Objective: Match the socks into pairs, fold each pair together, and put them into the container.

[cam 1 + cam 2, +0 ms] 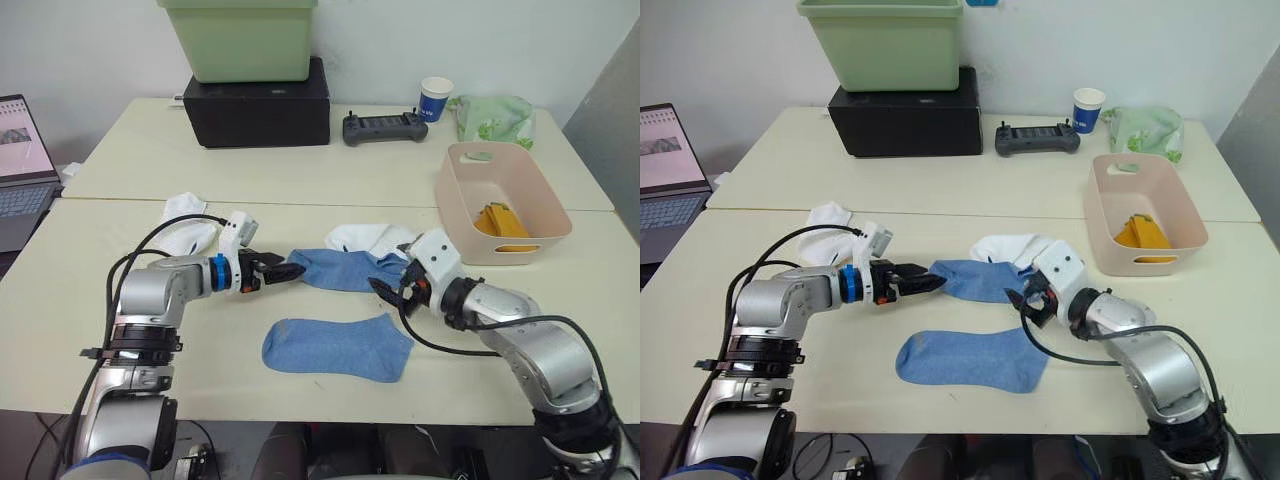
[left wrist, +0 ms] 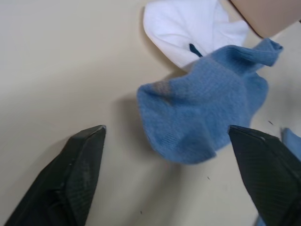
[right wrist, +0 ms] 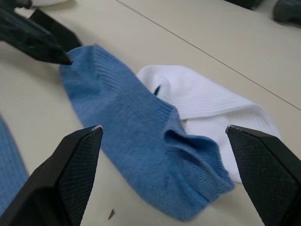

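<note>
Left claw (image 1: pixel 283 271) sits low over the table (image 1: pixel 120 300), pointing toward the right arm, fingers spread wide in its wrist view, gripping nothing. Its tips are at the near end of a rumpled light blue sock (image 1: pixel 345 269); in the right wrist view one black tip touches that sock's edge.

Right claw (image 1: pixel 388 290) faces it from the other end of the same sock, fingers also spread wide, empty. The sock lies between the two claws, flat on the table, not lifted.

Second light blue sock (image 1: pixel 337 348) lies flat nearer the robot, just in front of the first one, apart from it and from both claws.

One white sock (image 1: pixel 368 238) lies partly under the far end of the rumpled blue sock, thin dark mark visible at the overlap in the wrist views. Other white sock (image 1: pixel 187 226) lies on the left, behind the left forearm, well apart from the rest.

Pink tub (image 1: pixel 555 215) stands on the right side of the table, beyond the right claw. Mustard-orange socks (image 1: pixel 502 223) are already inside it; I can't tell how they're folded.

Back of the table: green bin (image 1: pixel 242 38) on a black box (image 1: pixel 258 105), a black controller (image 1: pixel 380 128), a paper cup (image 1: pixel 435 99), a pale green bag (image 1: pixel 495 119). Laptop (image 1: pixel 24 170) at far left.
</note>
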You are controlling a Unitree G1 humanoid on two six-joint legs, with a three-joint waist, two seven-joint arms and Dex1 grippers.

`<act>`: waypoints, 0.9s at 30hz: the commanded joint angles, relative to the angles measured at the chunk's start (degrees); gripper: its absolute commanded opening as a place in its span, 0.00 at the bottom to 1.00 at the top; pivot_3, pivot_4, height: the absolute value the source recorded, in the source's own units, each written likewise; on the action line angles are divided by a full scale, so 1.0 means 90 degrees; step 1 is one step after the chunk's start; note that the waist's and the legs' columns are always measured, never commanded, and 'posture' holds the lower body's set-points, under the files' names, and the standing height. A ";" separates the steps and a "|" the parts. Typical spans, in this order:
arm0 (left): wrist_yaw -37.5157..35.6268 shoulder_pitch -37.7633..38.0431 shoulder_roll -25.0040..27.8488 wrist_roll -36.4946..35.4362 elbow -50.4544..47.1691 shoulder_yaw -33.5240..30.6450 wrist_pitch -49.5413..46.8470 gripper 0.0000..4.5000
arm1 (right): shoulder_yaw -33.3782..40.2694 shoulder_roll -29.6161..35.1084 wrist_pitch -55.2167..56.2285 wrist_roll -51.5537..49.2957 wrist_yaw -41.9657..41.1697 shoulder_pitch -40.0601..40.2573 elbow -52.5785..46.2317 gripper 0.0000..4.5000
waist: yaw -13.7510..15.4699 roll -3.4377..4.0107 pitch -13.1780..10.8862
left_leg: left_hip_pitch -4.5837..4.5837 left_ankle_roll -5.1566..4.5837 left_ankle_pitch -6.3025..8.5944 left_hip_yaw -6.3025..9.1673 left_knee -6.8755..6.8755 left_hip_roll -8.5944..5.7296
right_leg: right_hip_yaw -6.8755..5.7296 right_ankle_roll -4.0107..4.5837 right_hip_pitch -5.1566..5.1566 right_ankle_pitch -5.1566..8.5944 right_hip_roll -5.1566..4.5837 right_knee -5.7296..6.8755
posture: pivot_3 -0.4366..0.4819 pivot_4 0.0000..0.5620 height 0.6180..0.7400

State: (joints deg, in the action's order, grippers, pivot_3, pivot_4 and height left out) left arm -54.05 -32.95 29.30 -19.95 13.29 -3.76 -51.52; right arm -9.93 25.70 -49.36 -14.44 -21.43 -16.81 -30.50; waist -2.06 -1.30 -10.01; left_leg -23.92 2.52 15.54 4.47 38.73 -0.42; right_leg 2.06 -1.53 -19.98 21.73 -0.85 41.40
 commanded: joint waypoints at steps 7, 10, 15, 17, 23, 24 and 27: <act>-0.0018 0.0160 -0.0048 -0.0131 -0.0002 0.0266 0.0304 0.24 | -0.0176 -0.0083 0.0649 0.0614 0.0007 -0.0377 0.1130 1.00 | 0.0002 0.0001 0.0000 | 0.0000 0.0000 0.0000 -0.0003 -0.0001 0.0000 | 0.0003 0.0000 -0.0004 0.0000 0.0001 0.0002 | 0.48 0.27 0.88; -0.0030 0.0187 -0.0001 -0.0138 -0.0037 0.0283 0.0332 0.02 | -0.0201 -0.0161 0.0846 0.0695 -0.0034 -0.0467 0.1328 0.96 | -0.0001 0.0001 0.0000 | 0.0000 0.0000 0.0000 -0.0002 -0.0001 0.0001 | 0.0000 0.0000 -0.0005 0.0000 0.0002 0.0003 | 0.48 0.27 0.88; -0.0032 0.0214 0.0029 -0.0163 -0.0092 0.0282 0.0333 0.00 | -0.0219 -0.0253 0.0964 0.0725 -0.0184 -0.0507 0.1404 0.63 | 0.0000 0.0001 0.0000 | 0.0000 0.0000 0.0000 -0.0003 -0.0001 0.0001 | 0.0002 0.0000 -0.0005 0.0000 0.0002 0.0003 | 0.48 0.27 0.88; -0.0038 0.0226 0.0025 -0.0179 -0.0110 0.0274 0.0328 0.00 | -0.0244 -0.0253 0.0963 0.0724 -0.0260 -0.0481 0.1368 0.47 | 0.0001 0.0001 0.0000 | 0.0000 0.0000 0.0000 -0.0002 -0.0001 0.0001 | 0.0000 0.0000 -0.0005 0.0000 0.0002 0.0003 | 0.48 0.27 0.88; -0.0315 0.0276 0.0256 -0.0418 -0.0414 0.0149 0.0199 0.00 | 0.0042 -0.0243 0.0511 0.0367 -0.0417 -0.0275 0.0597 0.01 | -0.0007 0.0002 0.0000 | -0.0002 0.0000 0.0000 -0.0002 -0.0002 0.0002 | 0.0001 0.0000 -0.0007 0.0000 0.0002 0.0002 | 0.48 0.27 0.88; -0.0398 0.0294 0.0336 -0.0474 -0.0471 0.0142 0.0192 0.00 | 0.0101 -0.0235 0.0406 0.0312 -0.0426 -0.0253 0.0475 0.01 | -0.0017 0.0001 0.0000 | -0.0004 0.0000 0.0000 -0.0002 -0.0002 0.0003 | 0.0002 0.0000 -0.0009 0.0000 0.0002 0.0002 | 0.48 0.27 0.88; -0.0829 0.0395 0.0801 -0.0836 -0.0774 0.0071 -0.0170 0.00 | 0.0468 -0.0289 -0.0310 -0.0205 -0.0454 -0.0145 -0.0195 0.01 | -0.0027 0.0002 0.0000 | -0.0002 0.0000 0.0000 0.0000 -0.0004 0.0003 | 0.0002 0.0000 -0.0009 0.0000 0.0002 0.0003 | 0.48 0.27 0.88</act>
State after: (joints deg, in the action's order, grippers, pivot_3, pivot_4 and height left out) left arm -59.51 -29.53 35.17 -25.31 9.10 -1.68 -51.75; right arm -8.08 23.40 -50.03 -13.92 -25.07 -18.35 -27.87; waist -2.30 -1.28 -10.01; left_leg -23.94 2.52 15.54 4.48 38.69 -0.39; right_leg 2.08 -1.53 -20.06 21.73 -0.83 41.43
